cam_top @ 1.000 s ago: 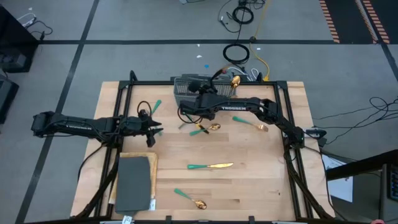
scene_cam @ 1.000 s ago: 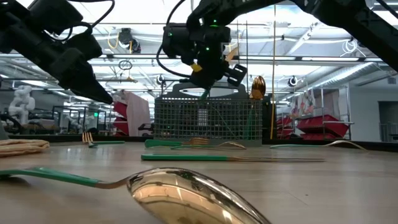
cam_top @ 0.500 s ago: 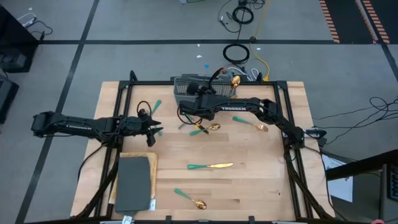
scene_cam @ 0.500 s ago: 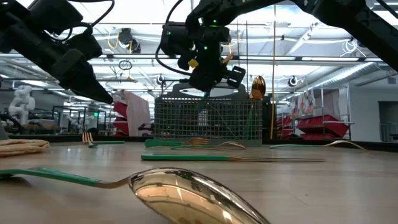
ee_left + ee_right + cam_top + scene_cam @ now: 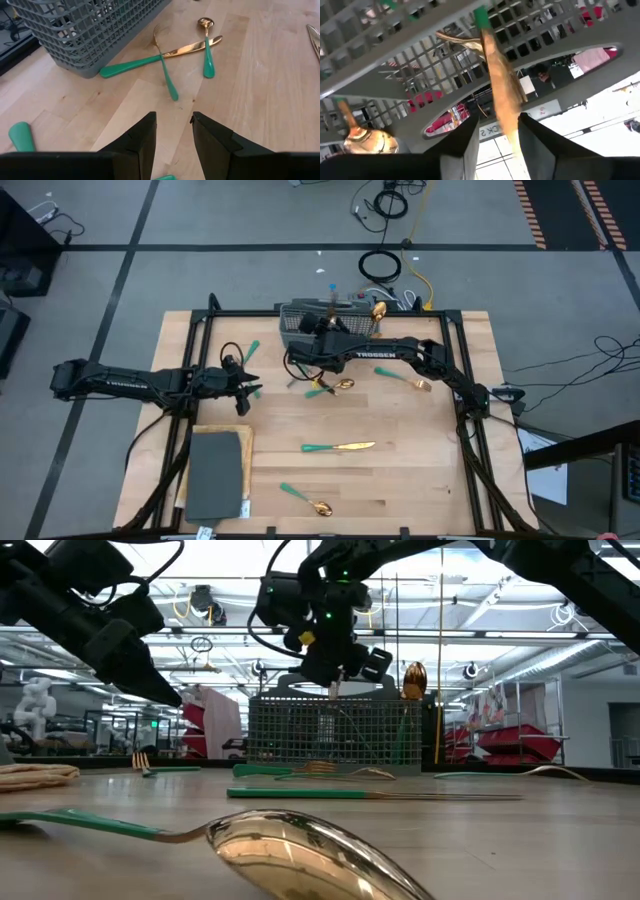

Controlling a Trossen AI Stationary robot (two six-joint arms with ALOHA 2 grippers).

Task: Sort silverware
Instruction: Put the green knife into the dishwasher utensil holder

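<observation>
Closest to me, at the front edge of the worktop (image 5: 420, 480), a spoon (image 5: 308, 502) lies flat with its gold bowl toward the right. Just left of it sits a dark grey pad (image 5: 215, 472). A step farther in, a knife (image 5: 340, 447) lies crosswise near the middle, teal handle to the left.

Beyond that, the left gripper (image 5: 247, 390) hovers over the left half of the worktop. It is released, with a clear gap between its fingers (image 5: 145, 135) and nothing in it. One teal-handled piece (image 5: 250, 351) lies just behind it.

From the left wrist view I see three more pieces in a loose heap at the foot of the grey mesh caddy (image 5: 90, 30). A fork (image 5: 165, 70) crosses over a second knife (image 5: 160, 56), and a small spoon (image 5: 206, 47) rests on the knife's blade. Off to the right, well apart from the heap, another fork (image 5: 405, 378) lies on the wood.

Farthest back, the caddy stands at the rear edge with a gold spoon head (image 5: 414, 680) sticking up from its right side. The right gripper (image 5: 325, 328) hangs directly above the caddy's rim. A gold-bladed piece (image 5: 500, 85) sits in that gripper, its teal handle pointing down into a compartment. The piece looks smeared in the right wrist view, and the gripper is opening to let it go.
</observation>
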